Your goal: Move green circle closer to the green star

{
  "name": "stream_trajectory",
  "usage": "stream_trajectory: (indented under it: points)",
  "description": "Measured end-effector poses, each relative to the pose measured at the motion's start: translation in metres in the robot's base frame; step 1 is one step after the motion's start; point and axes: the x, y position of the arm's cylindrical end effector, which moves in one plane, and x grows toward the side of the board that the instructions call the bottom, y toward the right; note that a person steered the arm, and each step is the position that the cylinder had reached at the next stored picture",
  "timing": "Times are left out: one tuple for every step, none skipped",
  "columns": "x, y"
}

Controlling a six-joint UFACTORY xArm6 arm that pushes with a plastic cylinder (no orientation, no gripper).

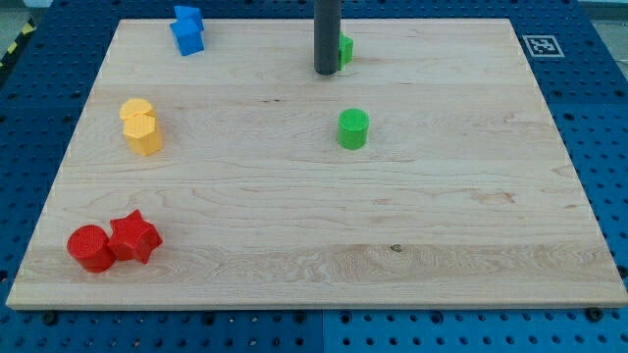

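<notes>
Now my tip (pixel 326 72) sits beside the half-hidden green star (pixel 346 47), no fingers here. Ribbed green circle (pixel 353 128) stands apart below on the pale woodgrain counter (pixel 294 245).

a pale wooden board (pixel 294 226) lies on a blue perforated table (pixel 599 118).

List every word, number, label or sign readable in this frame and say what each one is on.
No readable words, numbers or brand names show anywhere.
One sign only: a black-and-white square marker on the blue table beside the wooden board's corner at the view's top right; it is a coded pattern, not text.
The blocks, including the green circle and the green star half hidden behind the rod, carry no markings; my tip is plain too.
</notes>
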Motion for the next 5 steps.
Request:
stream_trajectory:
  points:
    - [-0.017, 0.0]
    - [-0.028, 0.0]
    - [-0.013, 0.0]
    - [0.053, 0.0]
    - [0.102, -0.008]
